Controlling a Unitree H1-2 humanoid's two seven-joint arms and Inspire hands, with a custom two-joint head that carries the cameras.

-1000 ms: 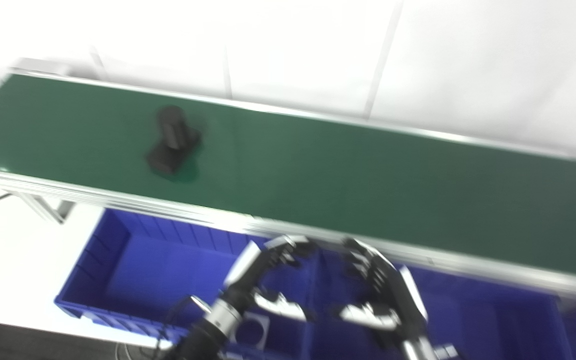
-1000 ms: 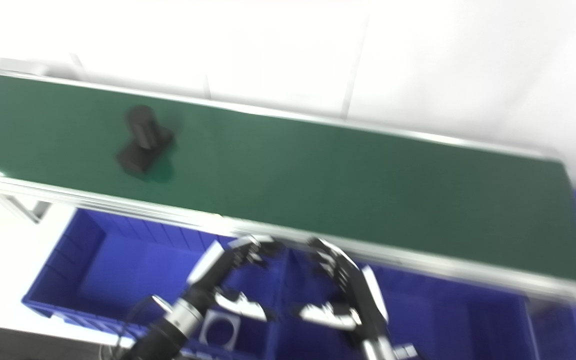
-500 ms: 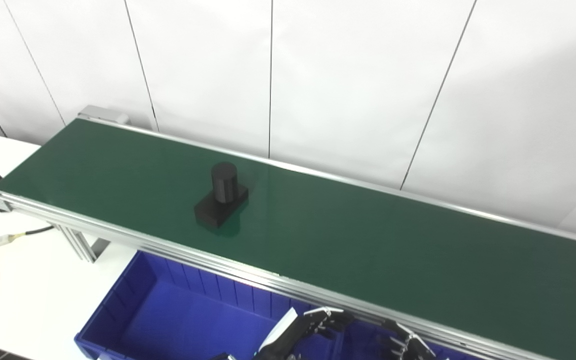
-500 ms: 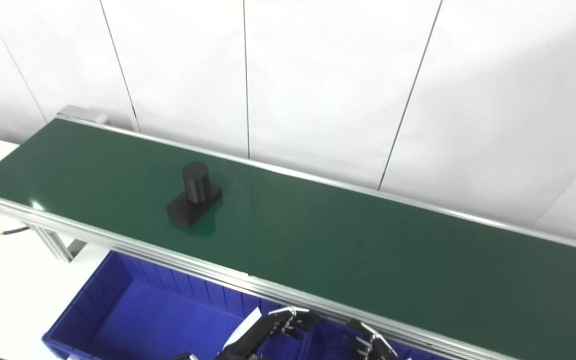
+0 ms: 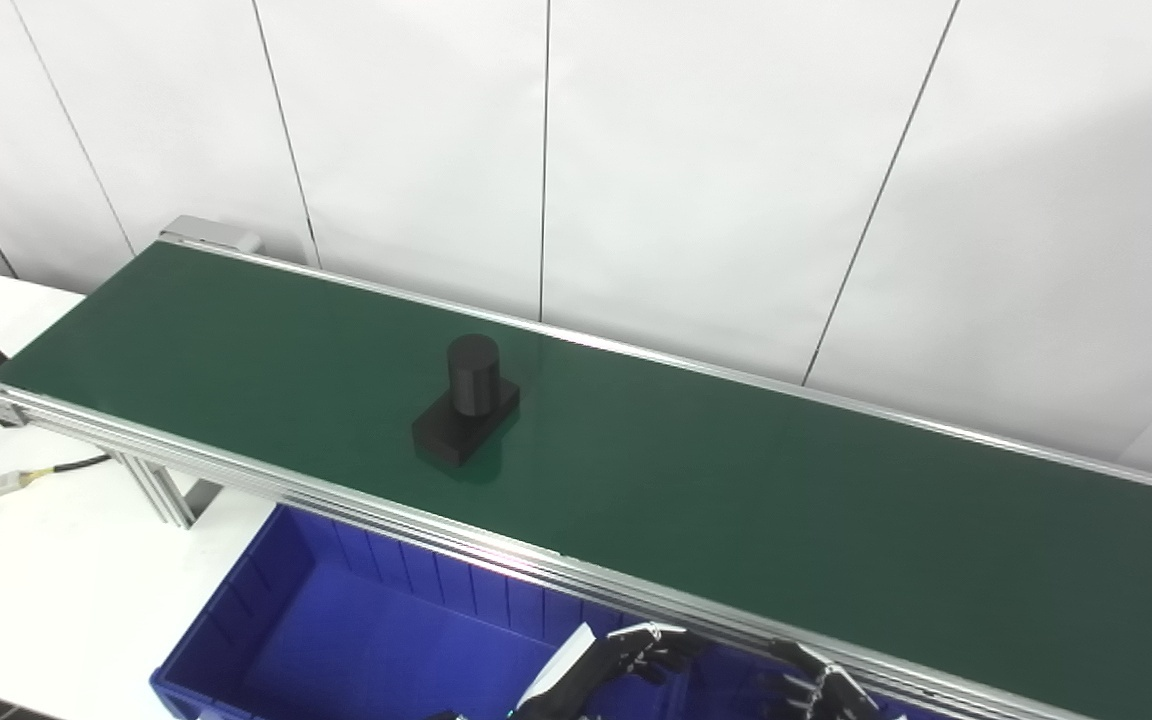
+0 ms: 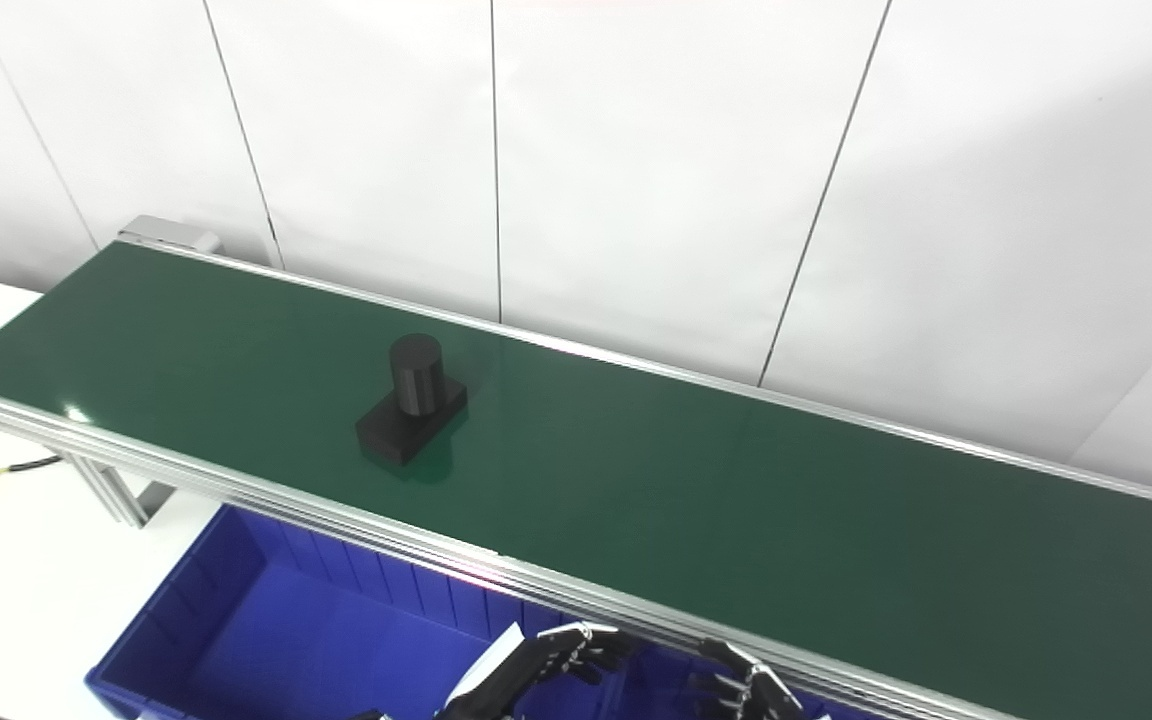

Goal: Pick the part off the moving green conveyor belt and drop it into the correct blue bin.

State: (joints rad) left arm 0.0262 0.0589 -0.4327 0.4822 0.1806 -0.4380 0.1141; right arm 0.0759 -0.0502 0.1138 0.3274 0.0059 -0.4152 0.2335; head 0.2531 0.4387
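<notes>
Wall of plain white panels (image 5: 716, 170) w/ thin dark vertical seams filled the whole background. In front of it a long dark-green conveyor belt (image 5: 736, 480) w/ aluminium side rails ran diagonally, from upper left down to lower right. Its left end sat over a white tabletop (image 5: 36, 580), where a thin black cable (image 5: 66, 466) trailed off by the frame leg.

Below the belt's near rail was a deep blue plastic bin (image 5: 336, 640) w/ ribbed inner walls; only part of it was in view, cut by the bottom edge. What was visible of its inside held no part.

Task item: a matte black part, an upright cylinder on a flat rectangular base (image 5: 466, 415), stood on the belt, left of centre, nearer the front rail than the back one. Nothing touched it; both hands were well apart from it.

Left hand (image 5: 616, 662), black w/ metal-look segments, was low at the bottom edge, just below the near rail & above the bin. Fingers apart, loosely curled, holding nothing. Right hand (image 6: 741, 690) was just beside it to the right, mostly cut off by the frame. Its visible fingertips were spread & empty too.
</notes>
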